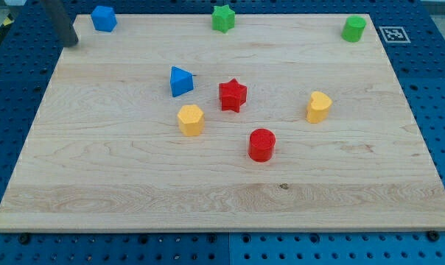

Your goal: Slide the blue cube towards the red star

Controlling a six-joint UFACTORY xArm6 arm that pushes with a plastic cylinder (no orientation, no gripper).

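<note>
- Camera view showed a pale wooden surface (222, 184) lying on a blue pegboard (436, 81), with small coloured blocks scattered over its upper half.
- The red star (233, 96) served as the landmark, sitting a little above the middle of the surface.
- A blue triangle (181, 81) stood just to the star's left and slightly higher, near it but apart, with a strip of bare wood between them.
- The blue cube sat far up and to the left of the star, near the surface's top edge.
- A yellow block (191, 119) lay below and to the left of the star, directly under the blue triangle.
- A red cylinder (261, 144) stood below and slightly right of the star.
- Another yellow block (319, 107) rested well to the right of the star, a touch lower.
- A green star (223, 18) sat straight above the red star at the top edge, and a green cylinder (354, 29) sat far up and to the right.
- The tool was a plain dark rod with nothing to open or close and it held nothing; my tip (71, 43) rested at the top-left corner, far up-left of the star, well apart from the blue triangle and just left of the blue cube.
- A black-and-white marker (393, 34) lay on the pegboard beyond the surface's top-right corner.
</note>
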